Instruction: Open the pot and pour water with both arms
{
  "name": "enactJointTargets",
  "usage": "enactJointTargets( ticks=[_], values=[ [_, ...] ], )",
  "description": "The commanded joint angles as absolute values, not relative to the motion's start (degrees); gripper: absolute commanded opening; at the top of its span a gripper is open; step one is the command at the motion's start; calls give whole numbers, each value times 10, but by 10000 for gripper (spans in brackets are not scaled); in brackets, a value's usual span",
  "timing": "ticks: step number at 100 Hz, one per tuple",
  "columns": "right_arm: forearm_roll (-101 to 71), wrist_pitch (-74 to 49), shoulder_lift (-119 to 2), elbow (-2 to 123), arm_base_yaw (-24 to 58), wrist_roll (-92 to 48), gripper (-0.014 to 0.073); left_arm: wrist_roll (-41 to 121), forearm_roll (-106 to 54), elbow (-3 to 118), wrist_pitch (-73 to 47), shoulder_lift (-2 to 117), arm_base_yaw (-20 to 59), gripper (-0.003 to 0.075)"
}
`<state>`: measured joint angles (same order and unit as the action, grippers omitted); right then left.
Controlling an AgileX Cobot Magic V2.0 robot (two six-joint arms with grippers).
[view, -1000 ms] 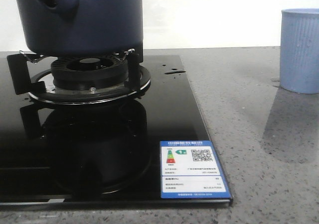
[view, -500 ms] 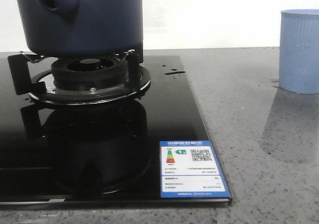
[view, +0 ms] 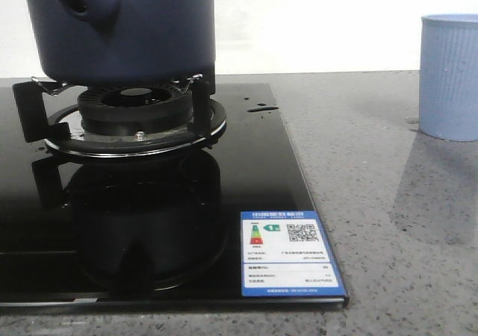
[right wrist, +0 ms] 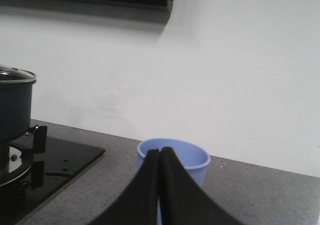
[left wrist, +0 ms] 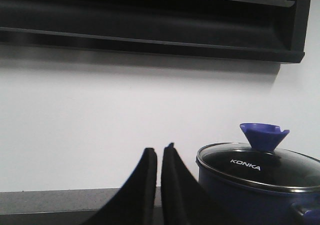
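Note:
The dark navy pot [view: 142, 30] stands on the gas burner [view: 134, 104] at the far left, its stubby pierced handle [view: 82, 4] pointing toward me. In the left wrist view the pot [left wrist: 240, 195] wears a glass lid [left wrist: 260, 167] with a blue knob [left wrist: 263, 135]. My left gripper [left wrist: 159, 152] is slightly open and empty, beside the pot and apart from it. My right gripper [right wrist: 160, 152] is shut and empty, in front of the light blue ribbed cup [right wrist: 192, 157]. The cup [view: 449, 75] stands at the far right. No gripper shows in the front view.
The burner sits in a black glass hob [view: 254, 164] with a blue-edged label [view: 287, 254] at its front right corner. A grey speckled countertop [view: 373, 224] lies between the hob and the cup. A dark range hood [left wrist: 150, 20] hangs above, and a white wall stands behind.

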<state>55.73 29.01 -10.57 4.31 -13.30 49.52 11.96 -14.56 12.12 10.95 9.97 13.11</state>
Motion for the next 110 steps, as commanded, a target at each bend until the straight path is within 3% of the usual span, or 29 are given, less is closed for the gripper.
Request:
enactJointTargets(
  ticks=[1,95,110],
  values=[
    [540,281,-93,54,-136,495,-62,119,-149,125,141,87,129,-16],
    [540,277,-90,54,-136,495,-62,119,-126,113,123,86,127,-16],
    [540,277,-90,54,-136,495,-62,79,-76,92,43,65,93,-16]
  ],
)
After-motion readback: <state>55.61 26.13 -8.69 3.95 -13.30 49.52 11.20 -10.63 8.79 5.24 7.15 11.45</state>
